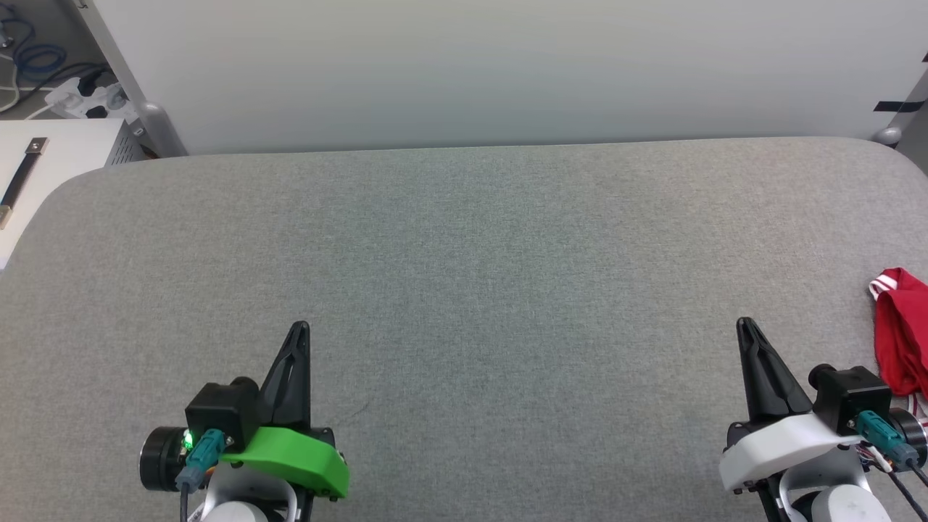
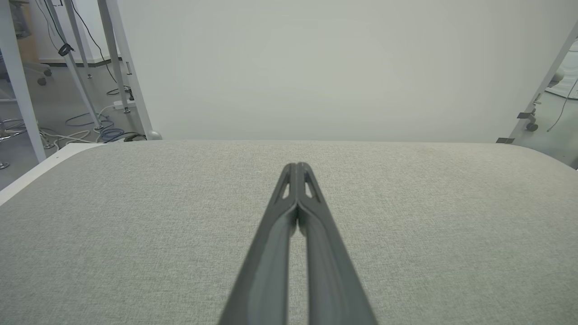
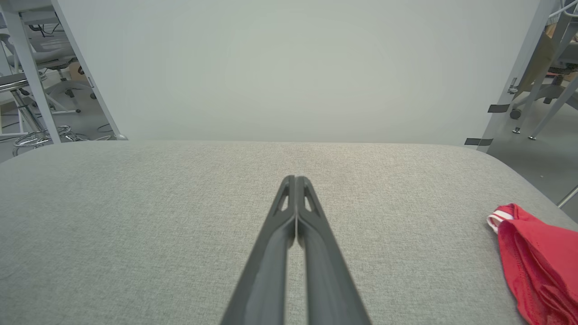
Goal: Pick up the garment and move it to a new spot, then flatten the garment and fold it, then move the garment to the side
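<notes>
Garment (image 1: 902,333) half beyond right edge

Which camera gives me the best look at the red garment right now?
Right wrist view: the garment lies large and close at lower right, striped trim visible, though cropped by the frame. Head view shows a smaller strip at its right edge.

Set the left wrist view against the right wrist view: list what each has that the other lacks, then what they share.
Left wrist: the left gripper, shut, and blue cables on the floor. Right wrist: the right gripper, shut, and the garment lying untouched at the right edge of the table. Shared: the grey table and the pale wall behind it.
</notes>
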Robot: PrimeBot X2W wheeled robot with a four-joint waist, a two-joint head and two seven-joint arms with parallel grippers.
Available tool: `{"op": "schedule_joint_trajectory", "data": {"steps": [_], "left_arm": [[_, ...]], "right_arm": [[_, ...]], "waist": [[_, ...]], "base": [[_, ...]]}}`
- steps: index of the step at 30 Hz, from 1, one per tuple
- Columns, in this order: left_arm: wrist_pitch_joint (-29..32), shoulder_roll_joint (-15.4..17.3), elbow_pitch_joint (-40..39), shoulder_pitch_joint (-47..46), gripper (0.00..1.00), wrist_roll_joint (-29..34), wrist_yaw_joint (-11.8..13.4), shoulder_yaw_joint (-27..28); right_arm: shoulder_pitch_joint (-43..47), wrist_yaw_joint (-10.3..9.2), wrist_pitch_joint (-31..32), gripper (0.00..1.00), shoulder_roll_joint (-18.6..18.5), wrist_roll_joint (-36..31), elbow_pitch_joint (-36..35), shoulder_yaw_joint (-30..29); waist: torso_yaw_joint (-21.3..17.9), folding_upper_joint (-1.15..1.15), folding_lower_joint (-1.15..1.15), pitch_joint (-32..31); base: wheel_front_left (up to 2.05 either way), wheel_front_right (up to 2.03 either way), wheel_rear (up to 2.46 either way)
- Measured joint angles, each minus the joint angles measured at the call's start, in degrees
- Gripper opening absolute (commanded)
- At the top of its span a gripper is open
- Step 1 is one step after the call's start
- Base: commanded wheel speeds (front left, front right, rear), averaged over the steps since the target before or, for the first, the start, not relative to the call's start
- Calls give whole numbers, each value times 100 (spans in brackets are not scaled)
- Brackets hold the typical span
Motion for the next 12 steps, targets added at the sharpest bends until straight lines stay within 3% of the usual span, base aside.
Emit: {"op": "schedule_joint_trajectory", "data": {"steps": [12], "left_arm": [[144, 0, -32, 0, 0, 116, 58, 58]], "right_arm": [[2, 0, 135, 0, 48, -78, -73, 0]], "waist": [[1, 0, 0, -28]], "base": [[0, 0, 0]]}}
